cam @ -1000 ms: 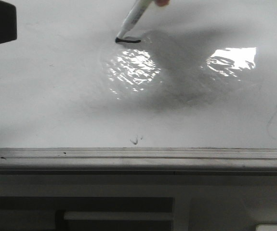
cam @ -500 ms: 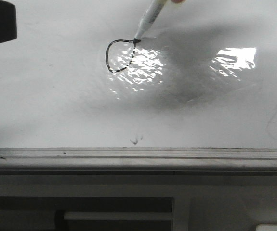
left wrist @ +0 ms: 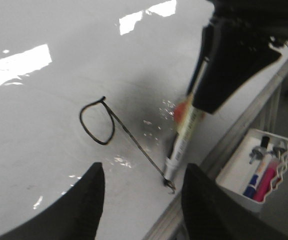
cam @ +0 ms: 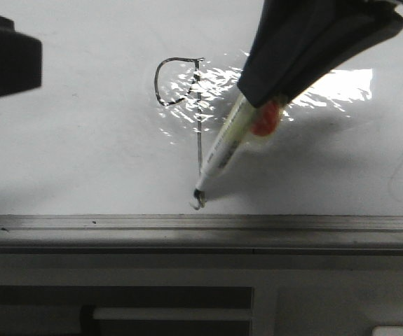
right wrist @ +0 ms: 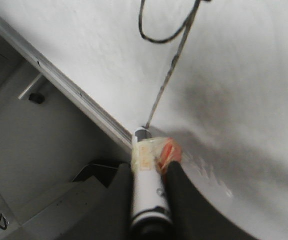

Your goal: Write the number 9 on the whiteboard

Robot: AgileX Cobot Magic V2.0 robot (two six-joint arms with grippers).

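The number 9 point(cam: 199, 140) is drawn in thin black line on the glossy whiteboard point(cam: 82, 154): a rounded loop with a long straight stem running down to a tiny hook near the rail. My right gripper point(cam: 261, 91) comes in from the upper right, shut on a white marker point(cam: 222, 150). The marker's tip touches the board at the hook. In the right wrist view the marker point(right wrist: 146, 185) sits clamped between the two dark fingers of my right gripper point(right wrist: 146, 172), pointing at the stem point(right wrist: 169, 80). My left gripper point(left wrist: 144, 172) hovers open above the board, empty, to the left of the 9.
A grey metal rail point(cam: 201, 227) edges the board, with the dark cabinet front point(cam: 117, 308) below it. A white tray point(left wrist: 256, 167) holding markers hangs beyond the rail. An orange-red tape wad point(cam: 264, 120) sticks to the marker. A dark part of my left arm point(cam: 5, 59) shows at the upper left.
The marker closed the loop, then ran straight down toward the rail, drawing the stem. My right gripper has come into the front view with it.
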